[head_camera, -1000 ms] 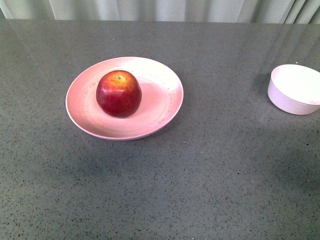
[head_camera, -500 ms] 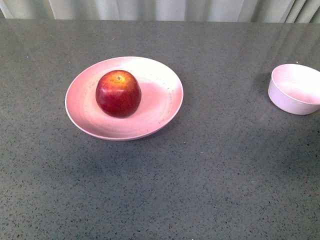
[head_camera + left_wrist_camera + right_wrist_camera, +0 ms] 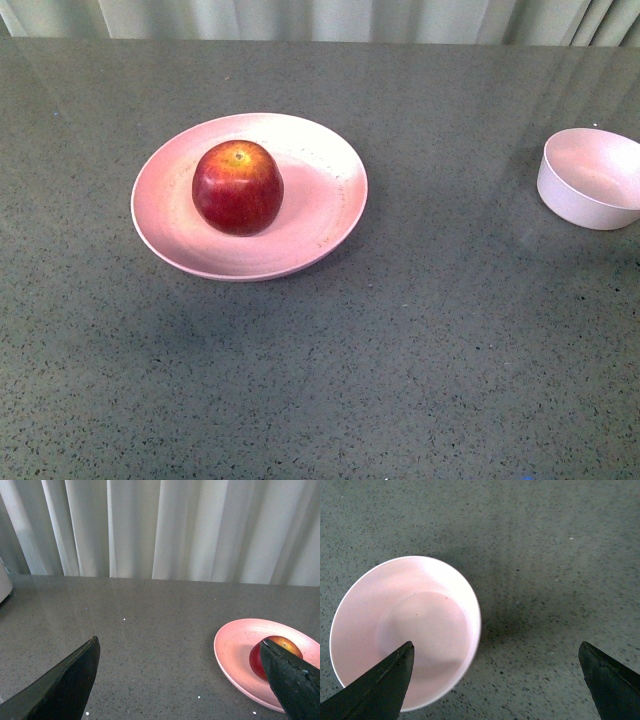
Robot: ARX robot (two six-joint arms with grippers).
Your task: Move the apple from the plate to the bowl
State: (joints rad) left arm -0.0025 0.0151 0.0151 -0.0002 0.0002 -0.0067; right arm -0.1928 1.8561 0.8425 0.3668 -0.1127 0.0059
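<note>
Right hand (image 3: 495, 647) — wide apart — above bowl (image 3: 420, 620)

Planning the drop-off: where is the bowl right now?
In the front view, the bowl sits on the table at the far right, well apart from the plate holding the apple at centre-left.

Dark red apple (image 3: 237, 187) with yellow-orange top, plain pale pink plate (image 3: 320, 215), pale pink-white bowl (image 3: 590, 180), black-flecked grey table (image 3: 420, 330)
</note>
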